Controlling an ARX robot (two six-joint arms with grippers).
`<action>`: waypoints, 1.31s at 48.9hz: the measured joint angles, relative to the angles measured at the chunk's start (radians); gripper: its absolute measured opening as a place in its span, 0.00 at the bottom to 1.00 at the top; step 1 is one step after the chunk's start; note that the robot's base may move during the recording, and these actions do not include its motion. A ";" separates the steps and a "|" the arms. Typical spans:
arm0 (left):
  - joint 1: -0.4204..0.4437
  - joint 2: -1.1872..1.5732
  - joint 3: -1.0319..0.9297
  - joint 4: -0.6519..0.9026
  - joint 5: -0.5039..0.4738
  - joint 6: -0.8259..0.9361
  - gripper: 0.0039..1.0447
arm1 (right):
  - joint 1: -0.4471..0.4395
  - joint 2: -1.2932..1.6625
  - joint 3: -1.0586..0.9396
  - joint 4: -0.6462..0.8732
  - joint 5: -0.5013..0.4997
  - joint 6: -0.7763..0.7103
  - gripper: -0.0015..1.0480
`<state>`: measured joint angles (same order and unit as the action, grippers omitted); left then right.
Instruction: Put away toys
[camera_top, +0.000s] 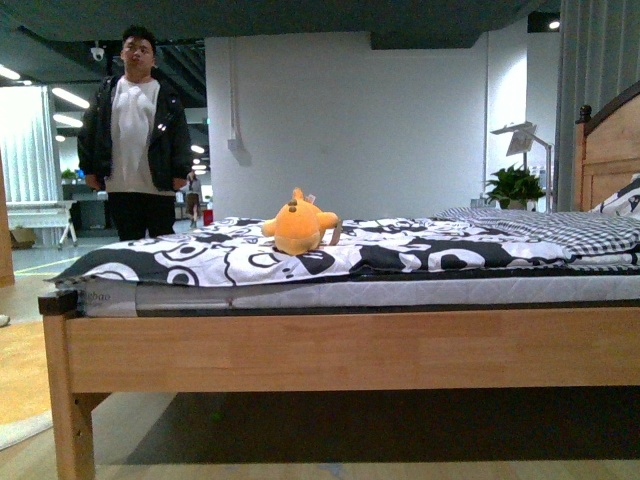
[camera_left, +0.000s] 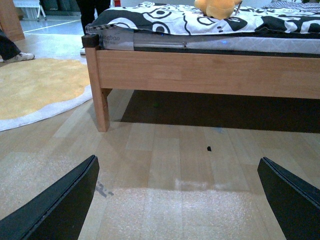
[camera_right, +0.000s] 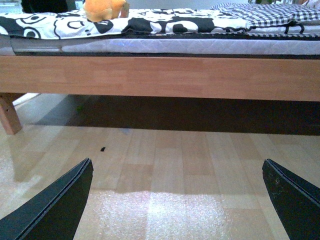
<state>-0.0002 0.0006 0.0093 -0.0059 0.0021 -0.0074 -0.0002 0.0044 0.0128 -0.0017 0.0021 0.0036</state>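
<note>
Left hand (camera_left: 177, 158) and right hand (camera_right: 177, 160) are hanging low over the floor (camera_left: 165, 145), spread wide and gripping nothing, since the orange plush toy (camera_top: 298, 226) you're after is sitting up on the bed (camera_top: 350, 350).

Bare floor (camera_left: 165, 165) lies free up to the wooden side rail (camera_top: 350, 350) — rail and mattress (camera_top: 400, 292) bar a low approach. Over the quilt (camera_top: 200, 255), room around the plush toy (camera_top: 298, 228) is open; a person (camera_top: 135, 130) stands beyond the far left corner, the headboard (camera_top: 608, 150) at right.
</note>
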 joint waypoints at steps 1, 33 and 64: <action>0.000 0.000 0.000 0.000 0.000 0.000 0.95 | 0.000 0.000 0.000 0.000 0.000 0.000 1.00; 0.000 0.000 0.000 0.000 0.000 0.000 0.95 | 0.000 0.000 0.000 0.000 0.000 0.000 1.00; 0.000 0.000 0.000 0.000 0.000 0.000 0.95 | 0.000 0.000 0.000 0.000 -0.001 0.000 1.00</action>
<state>-0.0002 0.0006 0.0093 -0.0059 0.0017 -0.0074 -0.0002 0.0044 0.0128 -0.0017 0.0013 0.0036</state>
